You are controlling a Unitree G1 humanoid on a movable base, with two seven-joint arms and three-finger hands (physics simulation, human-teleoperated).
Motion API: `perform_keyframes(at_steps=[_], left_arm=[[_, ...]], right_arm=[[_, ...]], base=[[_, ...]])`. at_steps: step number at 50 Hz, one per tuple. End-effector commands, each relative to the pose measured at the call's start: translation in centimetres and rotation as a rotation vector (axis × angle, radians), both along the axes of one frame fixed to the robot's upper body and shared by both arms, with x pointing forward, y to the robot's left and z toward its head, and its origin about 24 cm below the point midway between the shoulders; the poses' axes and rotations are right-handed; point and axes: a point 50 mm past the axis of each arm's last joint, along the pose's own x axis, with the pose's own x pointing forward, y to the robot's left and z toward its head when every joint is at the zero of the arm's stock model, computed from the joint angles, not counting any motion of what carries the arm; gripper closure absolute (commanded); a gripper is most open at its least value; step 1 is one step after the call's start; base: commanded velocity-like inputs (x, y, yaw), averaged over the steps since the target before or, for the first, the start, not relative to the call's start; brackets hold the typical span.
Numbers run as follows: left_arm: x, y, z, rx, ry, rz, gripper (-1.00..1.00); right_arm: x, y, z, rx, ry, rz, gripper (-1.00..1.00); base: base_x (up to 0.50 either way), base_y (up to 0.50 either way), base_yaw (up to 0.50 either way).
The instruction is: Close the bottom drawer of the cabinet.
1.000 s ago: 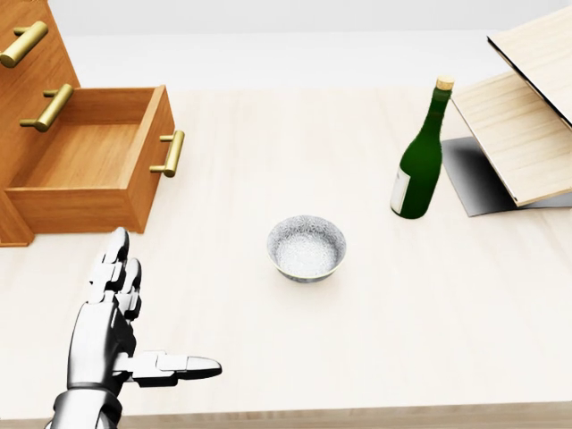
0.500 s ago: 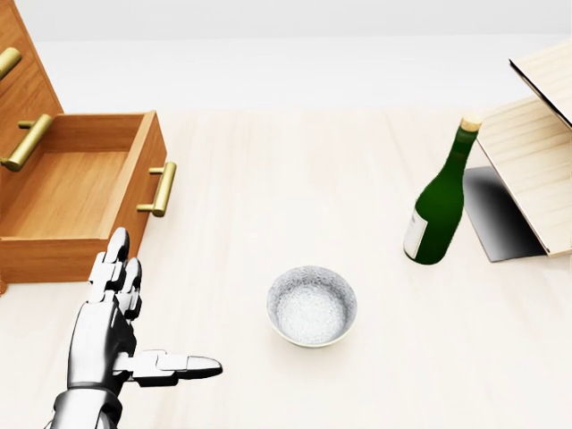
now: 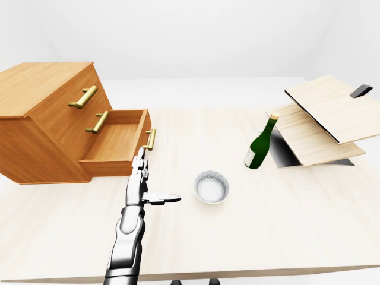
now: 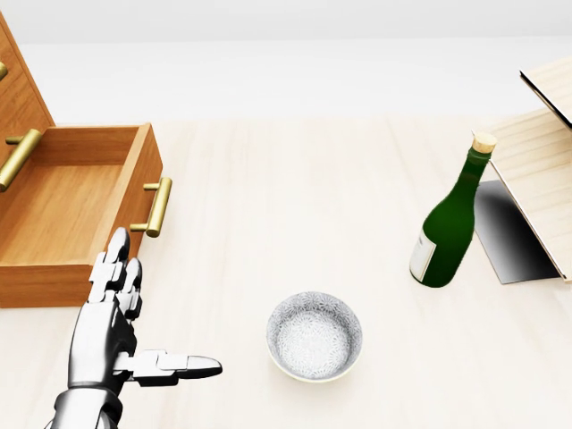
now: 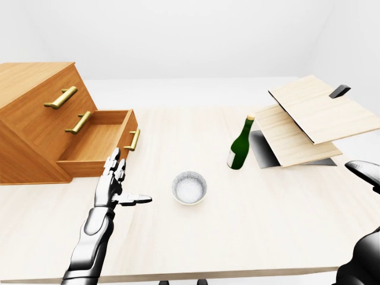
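Bottom drawer (image 3: 119, 145) is pulled out nearly full travel from the cabinet (image 3: 50, 122), which sits at the left of the table (image 3: 249, 225) in the left-eye view. Drawer is empty, brass handle (image 4: 158, 207) faces right. The two drawers above look shut.

Left robot hand (image 4: 121, 331) hovers over the table just below the drawer's front corner in the head view: fingers extended, thumb out sideways, gripping nothing, no contact with drawer front or handle as far as I can see.

Right robot hand: only a dark piece of that arm at the right edge of the right-eye view, can't tell its state.

Progress: close not started. Left to do: palm onto the drawer front, push left until flush.

Bowl (image 4: 315, 336) and green bottle (image 4: 450, 222) stand well right of the push path.
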Motion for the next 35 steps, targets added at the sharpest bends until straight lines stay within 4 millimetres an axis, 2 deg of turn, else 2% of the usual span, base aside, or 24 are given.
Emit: perform_keyframes(at_steps=[1, 6, 9, 12, 13, 17, 19, 20, 27, 35], left_arm=[[0.0, 0.0, -0.1, -0.001, 0.003, 0.0, -1.0], [0.2, 0.0, -0.2, -0.001, 0.007, -0.001, -1.0], [1.3, -0.1, -0.4, 0.004, 0.014, 0.0, -1.0], [3.0, -0.1, -0.5, 0.001, 0.024, 0.007, -1.0], [4.1, -0.1, -0.5, 0.024, 0.024, 0.012, -1.0], [6.4, 0.1, -2.4, 0.05, 0.147, 0.038, -1.0], [7.0, -0.1, -2.2, 0.03, 0.154, 0.029, -1.0], [7.3, -0.4, -1.4, -0.011, 0.126, 0.003, -1.0], [8.6, -0.6, 0.5, 0.021, 0.065, 0.002, -1.0], [9.3, -0.4, -0.5, 0.034, 0.141, 0.01, -1.0]], right_arm=[[-0.1, 0.0, 0.0, 0.003, -0.004, 0.001, -1.0], [-0.3, -0.1, 0.1, 0.01, -0.011, 0.002, -1.0], [-0.4, -0.2, 0.0, 0.02, -0.012, 0.001, -1.0], [-0.3, -0.2, 0.0, 0.018, -0.005, 0.004, -1.0], [-0.3, -0.1, -0.1, 0.015, -0.002, 0.006, -1.0], [-0.2, -0.1, -0.1, 0.013, 0.003, 0.009, -1.0], [-0.1, -0.1, -0.1, 0.01, 0.002, 0.011, -1.0], [-0.1, 0.0, -0.1, 0.008, 0.005, 0.012, -1.0], [0.0, 0.1, -0.2, 0.001, 0.009, 0.014, -1.0], [0.0, 0.1, -0.1, -0.001, 0.006, 0.015, -1.0]], base=[[0.34, 0.0, 0.0], [0.34, 0.0, 0.0], [0.0, 0.0, 0.0], [0.0, 0.0, 0.0], [0.0, 0.0, 0.0], [0.0, 0.0, 0.0], [0.0, 0.0, 0.0], [0.0, 0.0, 0.0], [0.0, 0.0, 0.0], [0.0, 0.0, 0.0]])
